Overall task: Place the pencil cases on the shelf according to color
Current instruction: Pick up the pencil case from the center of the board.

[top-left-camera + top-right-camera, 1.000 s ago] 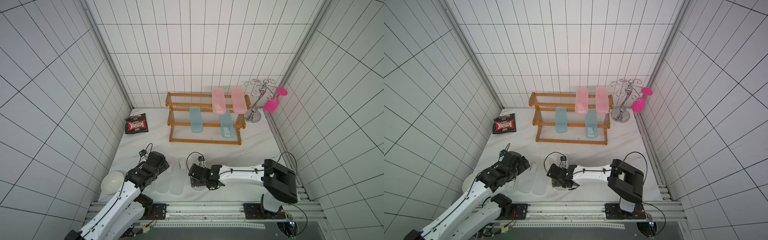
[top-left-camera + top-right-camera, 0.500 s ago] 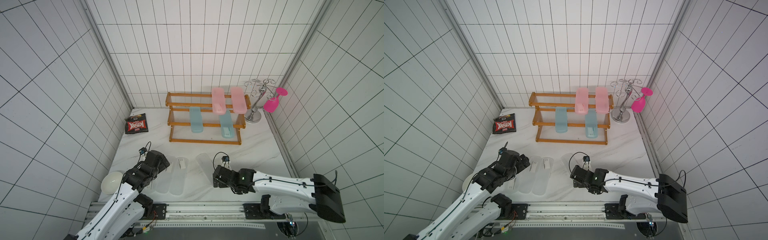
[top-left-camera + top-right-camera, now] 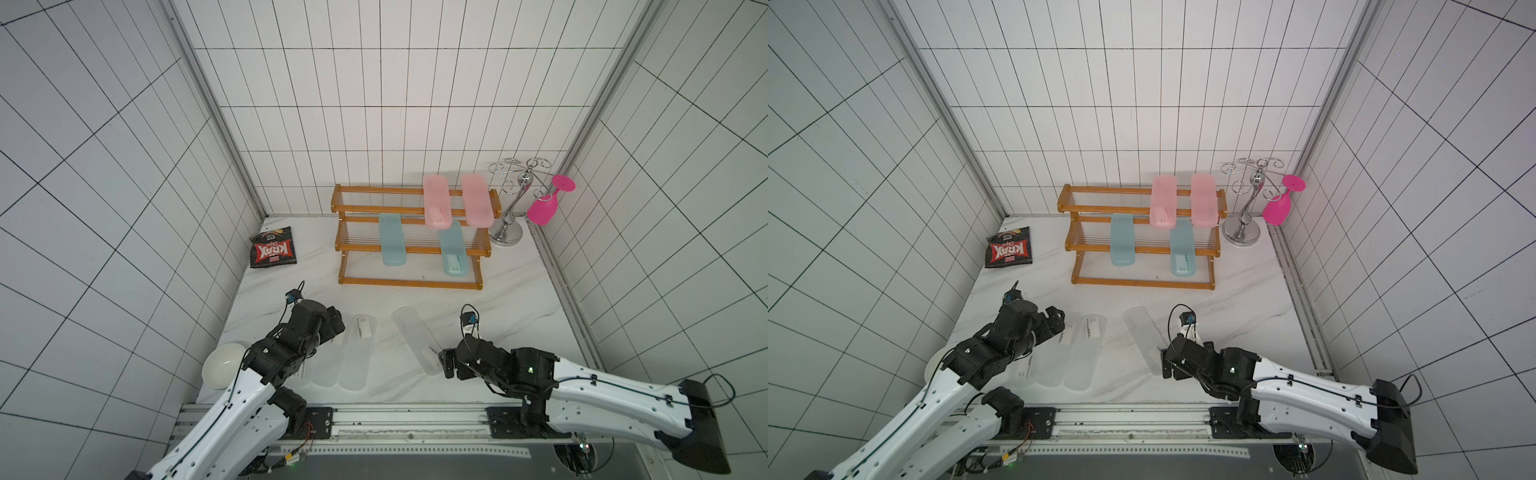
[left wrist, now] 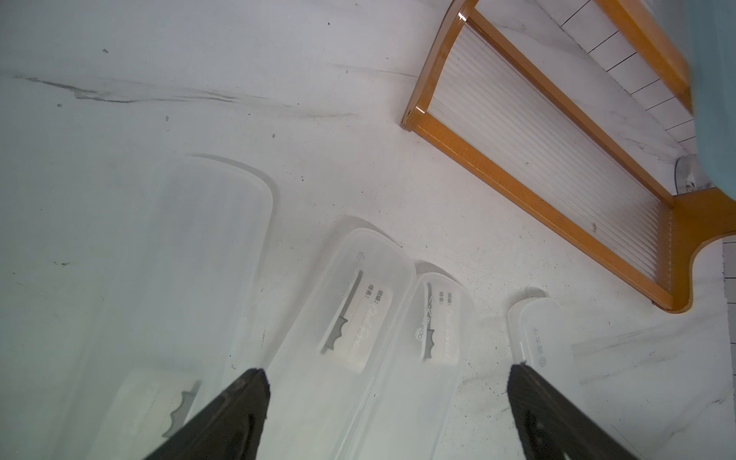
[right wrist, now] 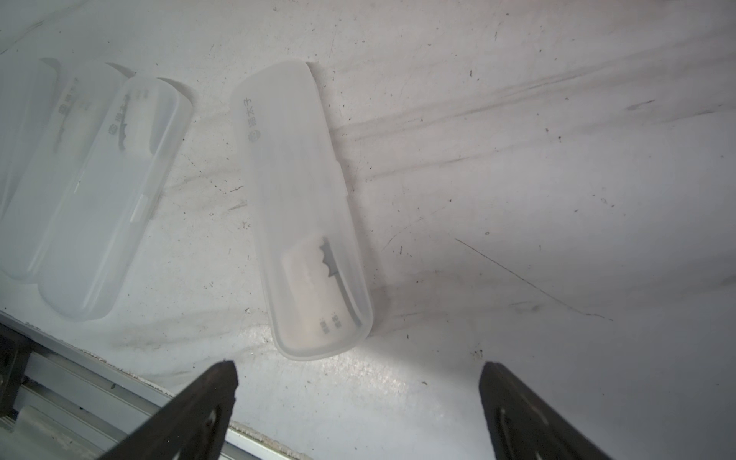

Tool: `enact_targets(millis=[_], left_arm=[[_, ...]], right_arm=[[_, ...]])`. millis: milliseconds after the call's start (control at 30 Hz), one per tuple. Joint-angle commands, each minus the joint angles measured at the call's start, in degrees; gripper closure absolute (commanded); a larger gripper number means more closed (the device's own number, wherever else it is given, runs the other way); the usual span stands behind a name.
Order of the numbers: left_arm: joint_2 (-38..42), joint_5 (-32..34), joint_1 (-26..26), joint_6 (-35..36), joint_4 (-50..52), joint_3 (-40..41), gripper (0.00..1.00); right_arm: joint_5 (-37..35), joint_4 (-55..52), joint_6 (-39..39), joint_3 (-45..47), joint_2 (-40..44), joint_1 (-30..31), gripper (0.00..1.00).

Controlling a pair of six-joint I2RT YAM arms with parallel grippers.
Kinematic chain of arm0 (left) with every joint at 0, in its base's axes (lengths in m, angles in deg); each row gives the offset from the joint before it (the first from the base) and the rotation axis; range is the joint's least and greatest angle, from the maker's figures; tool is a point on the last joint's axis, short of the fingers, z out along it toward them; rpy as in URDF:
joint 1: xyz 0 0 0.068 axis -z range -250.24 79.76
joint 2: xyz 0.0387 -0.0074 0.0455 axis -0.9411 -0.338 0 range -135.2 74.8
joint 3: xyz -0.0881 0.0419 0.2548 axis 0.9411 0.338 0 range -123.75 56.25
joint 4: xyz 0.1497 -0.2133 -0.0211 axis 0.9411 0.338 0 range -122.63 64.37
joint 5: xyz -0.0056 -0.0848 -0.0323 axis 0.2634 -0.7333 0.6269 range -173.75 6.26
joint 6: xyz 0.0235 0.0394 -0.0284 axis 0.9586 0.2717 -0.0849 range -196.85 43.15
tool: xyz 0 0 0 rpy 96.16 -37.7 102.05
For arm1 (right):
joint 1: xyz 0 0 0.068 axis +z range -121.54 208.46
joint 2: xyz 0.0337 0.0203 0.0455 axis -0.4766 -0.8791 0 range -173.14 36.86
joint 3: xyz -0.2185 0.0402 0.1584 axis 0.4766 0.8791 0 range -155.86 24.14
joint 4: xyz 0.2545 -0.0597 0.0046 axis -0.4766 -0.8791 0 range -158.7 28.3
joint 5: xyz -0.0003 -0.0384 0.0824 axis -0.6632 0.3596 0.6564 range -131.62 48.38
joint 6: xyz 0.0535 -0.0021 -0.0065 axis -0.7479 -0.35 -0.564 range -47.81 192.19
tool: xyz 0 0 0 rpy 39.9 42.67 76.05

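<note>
So pink cases (image 3: pixel 436 205) and blue cases (image 3: pixel 391 245) are shelved, while four clear cases (image 3: pixel 356 361) wait by the gaping, empty left gripper (image 4: pixel 386 378) and right gripper (image 5: pixel 358 370).

Leftmost clear pencil case (image 3: pixel 303 374) is largely covered by the left arm (image 3: pixel 266 365) in both top views, and the far end of its neighbour (image 3: pixel 328 370) is partly covered too. White bowl (image 3: pixel 220 365) is partly hidden by that arm. Far end of the right teal case (image 3: pixel 455 255) is overlapped by a pink case (image 3: pixel 436 203). In the left wrist view a teal shape (image 4: pixel 717 99) is blurred and cropped. Label print (image 4: pixel 360 330) cannot be read.
</note>
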Motion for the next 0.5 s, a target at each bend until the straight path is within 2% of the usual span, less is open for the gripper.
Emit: enact_targets(millis=[0,133,467], left_arm=[[3.25,0.81,0.2,0.55,-1.57,0.79,0.02],[5.14,0.79,0.16,0.39,-2.46,1.4,0.02],[2.98,0.99,0.25,0.32,-1.22,-1.05,0.02]], right_arm=[[0.75,0.2,3.32,1.51,-0.87,-0.11,0.01],[6.57,6.67,6.93,1.07,-7.46,-0.04,0.01],[8.77,13.23,9.28,-2.51,-24.8,-0.27,0.01]])
